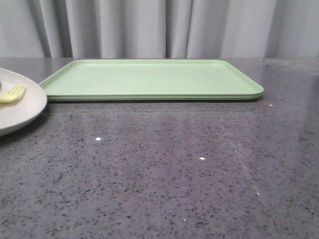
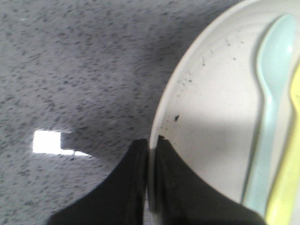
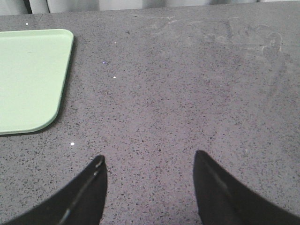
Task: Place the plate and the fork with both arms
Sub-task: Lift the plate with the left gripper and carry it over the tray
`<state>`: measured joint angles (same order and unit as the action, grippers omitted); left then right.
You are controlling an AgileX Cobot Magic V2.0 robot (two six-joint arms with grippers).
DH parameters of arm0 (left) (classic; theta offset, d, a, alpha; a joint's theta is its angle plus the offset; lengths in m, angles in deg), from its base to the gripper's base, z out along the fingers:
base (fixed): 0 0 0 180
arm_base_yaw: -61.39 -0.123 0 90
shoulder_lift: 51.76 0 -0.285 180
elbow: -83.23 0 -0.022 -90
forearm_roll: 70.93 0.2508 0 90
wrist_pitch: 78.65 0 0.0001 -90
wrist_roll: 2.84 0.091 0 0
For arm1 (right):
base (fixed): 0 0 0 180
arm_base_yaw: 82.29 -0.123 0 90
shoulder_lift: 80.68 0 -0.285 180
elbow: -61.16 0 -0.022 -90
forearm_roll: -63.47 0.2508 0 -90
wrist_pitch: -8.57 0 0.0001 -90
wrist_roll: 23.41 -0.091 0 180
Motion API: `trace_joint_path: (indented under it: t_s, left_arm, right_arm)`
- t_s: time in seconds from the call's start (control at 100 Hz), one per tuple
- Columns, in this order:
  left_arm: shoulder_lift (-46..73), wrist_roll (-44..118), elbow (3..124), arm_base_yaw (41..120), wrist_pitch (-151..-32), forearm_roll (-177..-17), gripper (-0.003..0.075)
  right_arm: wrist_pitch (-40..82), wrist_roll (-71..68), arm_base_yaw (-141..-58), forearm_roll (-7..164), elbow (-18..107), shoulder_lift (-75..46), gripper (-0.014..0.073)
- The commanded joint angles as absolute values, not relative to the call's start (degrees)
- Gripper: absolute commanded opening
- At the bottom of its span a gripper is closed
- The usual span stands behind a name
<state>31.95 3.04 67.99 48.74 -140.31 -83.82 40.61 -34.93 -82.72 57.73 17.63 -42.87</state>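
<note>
The cream-white plate [image 1: 20, 107] sits at the far left edge of the front view, partly cut off. The pale-yellow fork [image 1: 13, 93] lies in it. In the left wrist view the plate [image 2: 211, 103] fills the right side, with the fork [image 2: 288, 173] along its edge beside a pale blue spoon [image 2: 272, 79]. My left gripper [image 2: 151, 140] is shut on the plate's rim, one finger outside, one inside. My right gripper [image 3: 149, 159] is open and empty over bare table, near the tray's corner. Neither gripper shows in the front view.
A large light-green rectangular tray [image 1: 149, 79] lies flat at the back middle of the grey speckled table [image 1: 174, 169]; its corner shows in the right wrist view [image 3: 33, 75]. Grey curtains hang behind.
</note>
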Motion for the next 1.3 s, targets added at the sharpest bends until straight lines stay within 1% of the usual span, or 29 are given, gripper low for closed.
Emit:
trace_joint_path:
  t_s: [0.0, 0.11, 0.33, 0.48, 0.65, 0.92, 1.12, 1.29]
  left_arm:
    - [30.10, 4.37, 71.70, 48.72, -139.47, -90.37, -0.0020]
    - [30.10, 4.78, 75.04, 49.80, -140.03, -93.25, -0.0020]
    - [31.64, 2.53, 81.76, 55.30, -138.15, -94.89, -0.0021]
    - [36.98, 0.34, 86.66, 59.60, -137.97, -94.89, -0.0021]
    - [43.02, -4.02, 90.86, 65.30, -132.54, -94.89, -0.0021]
    - [52.64, -10.65, 99.11, 72.97, -128.04, -95.84, -0.0021]
    - [58.85, -13.99, 105.03, 76.13, -127.77, -95.97, -0.0021]
    - [61.83, -16.65, 105.96, 77.52, -125.30, -96.06, -0.0021]
  right_arm:
    - [36.93, -34.74, -82.73, 57.36, 19.79, -42.29, 0.0424]
    - [36.93, -34.74, -82.73, 57.36, 19.79, -42.29, 0.0424]
    - [36.93, -34.74, -82.73, 57.36, 19.79, -42.29, 0.0424]
    - [36.93, -34.74, -82.73, 57.36, 19.79, -42.29, 0.0424]
    - [36.93, -34.74, -82.73, 57.36, 19.79, -42.29, 0.0424]
    - [36.92, -34.74, -82.73, 57.41, 19.79, -42.29, 0.0424]
    - [36.87, -34.74, -82.73, 57.41, 19.79, -42.29, 0.0424]
    - [36.81, -34.74, -82.73, 57.41, 19.79, -42.29, 0.0424]
